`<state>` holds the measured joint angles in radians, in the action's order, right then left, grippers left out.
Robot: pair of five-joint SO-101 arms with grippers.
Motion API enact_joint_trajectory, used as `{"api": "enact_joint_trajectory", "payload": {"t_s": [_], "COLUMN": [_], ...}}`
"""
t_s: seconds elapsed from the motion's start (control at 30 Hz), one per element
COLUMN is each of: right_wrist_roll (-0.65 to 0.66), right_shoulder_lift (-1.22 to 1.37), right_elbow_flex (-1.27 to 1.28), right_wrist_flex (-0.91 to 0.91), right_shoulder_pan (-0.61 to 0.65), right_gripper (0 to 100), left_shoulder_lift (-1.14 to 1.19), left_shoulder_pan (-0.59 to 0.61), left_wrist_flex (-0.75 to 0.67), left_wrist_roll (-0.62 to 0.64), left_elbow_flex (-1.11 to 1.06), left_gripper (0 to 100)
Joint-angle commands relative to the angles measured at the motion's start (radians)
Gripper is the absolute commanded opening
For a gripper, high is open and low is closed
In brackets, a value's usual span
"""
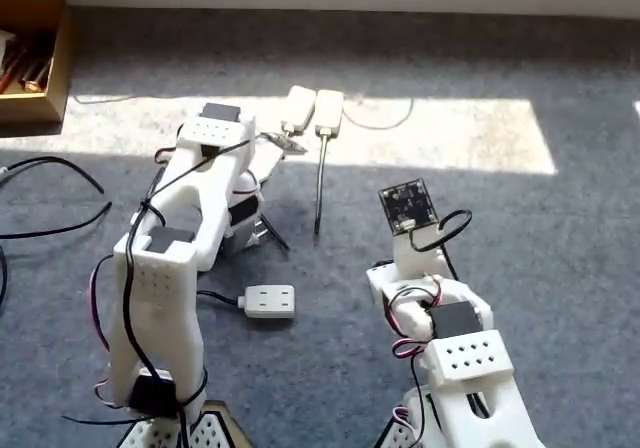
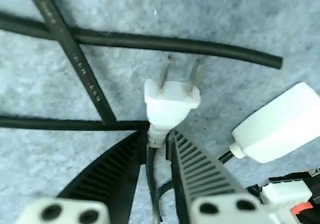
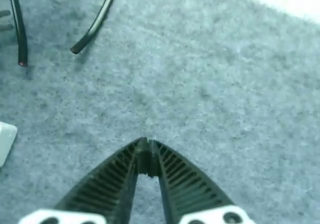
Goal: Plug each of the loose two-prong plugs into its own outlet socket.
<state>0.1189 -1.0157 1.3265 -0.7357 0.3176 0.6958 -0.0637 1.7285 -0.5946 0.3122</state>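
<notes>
In the left wrist view my left gripper is shut on the cord right behind a white two-prong plug, whose prongs point away over the grey carpet. A white outlet socket lies close beside it; from above the same socket sits between the two arms. Two more white sockets lie side by side in the sunlit strip at the back. My right gripper is shut on nothing, just above bare carpet.
Black cables cross the carpet under and beyond the plug. Another black cable runs from the far sockets toward the middle. A wooden box stands at the back left. Loose cable ends lie ahead of the right gripper.
</notes>
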Motion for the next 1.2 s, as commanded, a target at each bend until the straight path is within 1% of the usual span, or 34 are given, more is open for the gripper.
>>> {"api": "enact_joint_trajectory", "payload": {"t_s": [0.0,0.1,0.2,0.27,0.4,0.5,0.57,0.6,0.67,0.77,0.83,0.87,0.93,1.0,1.1,1.17], "right_wrist_roll": [0.011,0.014,0.015,0.017,0.017,0.011,0.009,0.009,0.009,0.009,0.009,0.009,0.009,0.011,0.012,0.009], "right_shoulder_lift": [-0.024,-0.027,-0.03,-0.03,-0.03,-0.03,-0.03,-0.03,-0.03,-0.03,-0.03,-0.03,-0.03,-0.03,-0.03,-0.03], "right_elbow_flex": [-0.005,-0.012,-0.039,-0.068,-0.074,-0.045,-0.039,-0.039,-0.036,-0.035,-0.033,-0.033,-0.033,-0.031,-0.031,-0.031], "right_wrist_flex": [0.013,-0.001,-0.077,-0.12,-0.162,-0.162,-0.16,-0.16,-0.16,-0.16,-0.16,-0.16,-0.16,-0.16,-0.16,-0.16], "right_shoulder_pan": [-0.004,-0.018,-0.104,-0.17,-0.249,-0.255,-0.255,-0.255,-0.255,-0.257,-0.257,-0.257,-0.255,-0.257,-0.257,-0.255], "right_gripper": [1.3,1.3,1.3,1.3,1.3,1.3,1.3,1.3,1.3,1.3,1.3,1.3,1.3,1.3,1.3,1.3], "left_shoulder_lift": [-0.064,-0.128,-0.236,-0.311,-0.421,-0.463,-0.464,-0.464,-0.464,-0.467,-0.473,-0.473,-0.473,-0.475,-0.475,-0.475], "left_shoulder_pan": [-0.051,-0.101,-0.148,-0.189,-0.329,-0.463,-0.547,-0.585,-0.651,-0.702,-0.694,-0.68,-0.633,-0.529,-0.311,-0.174], "left_wrist_flex": [-0.002,0.032,0.037,0.038,0.04,0.026,-0.012,-0.025,-0.037,-0.031,-0.015,0.0,0.017,0.026,0.026,0.026], "left_wrist_roll": [-0.008,-0.003,0.011,0.068,0.104,0.103,0.114,0.135,0.167,0.184,0.203,0.204,0.204,0.229,0.333,0.374], "left_elbow_flex": [0.016,0.018,0.008,0.008,0.007,0.019,0.041,0.047,0.048,0.048,0.05,0.051,0.05,0.05,0.047,0.027], "left_gripper": [5,5,5,5,6,6,6,7,14,28,35,35,33,29,27,27]}}
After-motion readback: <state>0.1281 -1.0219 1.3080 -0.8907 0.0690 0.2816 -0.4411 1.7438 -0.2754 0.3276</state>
